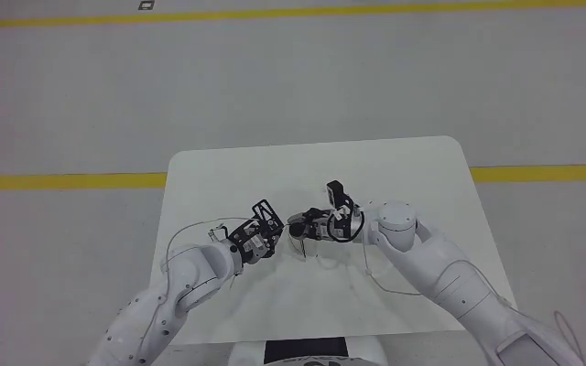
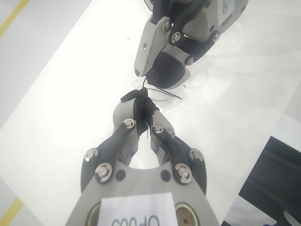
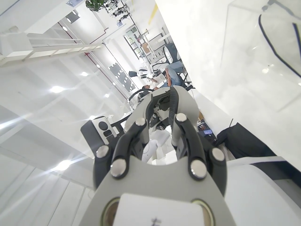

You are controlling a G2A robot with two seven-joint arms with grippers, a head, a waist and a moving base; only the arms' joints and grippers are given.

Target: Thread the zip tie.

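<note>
Just below closed left hand [image 2: 143, 95], clear bag [image 3: 249, 71] holds zip tie [image 3: 282, 7].

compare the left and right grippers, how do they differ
Tips: the left gripper has ragged black wrapping at its tips; the right gripper shows a neat dimpled black pad beside a bare metal finger.
Side: the left gripper faces the robot's right, the right gripper faces its left, tip to tip over the table.
Jaws: the left gripper looks shut on the thin black zip tie; the right gripper is part open.
</note>
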